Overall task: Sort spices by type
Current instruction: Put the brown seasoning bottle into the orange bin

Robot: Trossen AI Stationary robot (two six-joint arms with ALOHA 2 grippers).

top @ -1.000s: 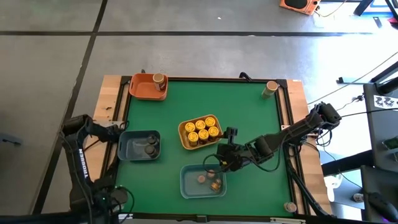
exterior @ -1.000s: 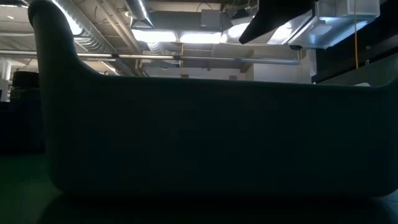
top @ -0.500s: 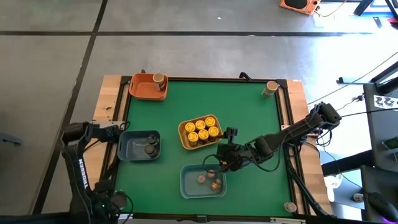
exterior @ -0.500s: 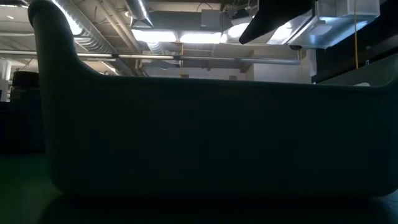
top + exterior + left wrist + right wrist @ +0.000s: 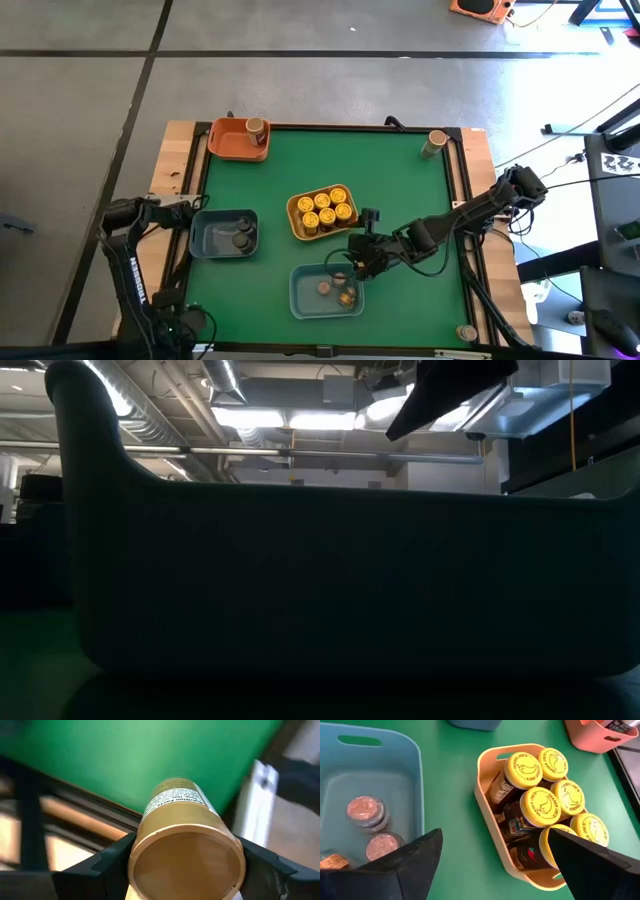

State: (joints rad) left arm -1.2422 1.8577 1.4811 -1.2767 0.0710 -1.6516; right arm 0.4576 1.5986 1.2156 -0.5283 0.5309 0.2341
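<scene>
**Green Mat, Three Tray Types: Sorting Status**

Green matting (image 5: 400, 190) covers the table.

1. Left gripper (image 5: 182, 857): positioned at the table's front left corner, well in front of the left blue tray (image 5: 205, 240). In the left wrist view a tan-lidded jar (image 5: 186, 850) sits between the two dark fingers (image 5: 107, 857), which lie against its sides. The jar is held.

2. Right gripper (image 5: 357, 262): positioned over the upper right corner of the front blue tray (image 5: 300, 300). In the right wrist view its fingers stand wide apart with nothing between them.

3. Jar locations:
- Yellow tray (image 5: 296, 222), mat centre: six yellow-lidded jars (image 5: 327, 208), packed together.
- Front blue tray: a few brownish-lidded jars (image 5: 366, 811).
- Left blue tray: dark-lidded jars (image 5: 241, 238).
- Orange tray (image 5: 225, 143), rear left corner: one jar (image 5: 256, 128).
- Rear right corner: one tan jar (image 5: 435, 142), standing alone.
- Front right corner: one jar (image 5: 466, 332) on the table's edge.

4. Low view: a dark tray wall fills the frame.
</scene>
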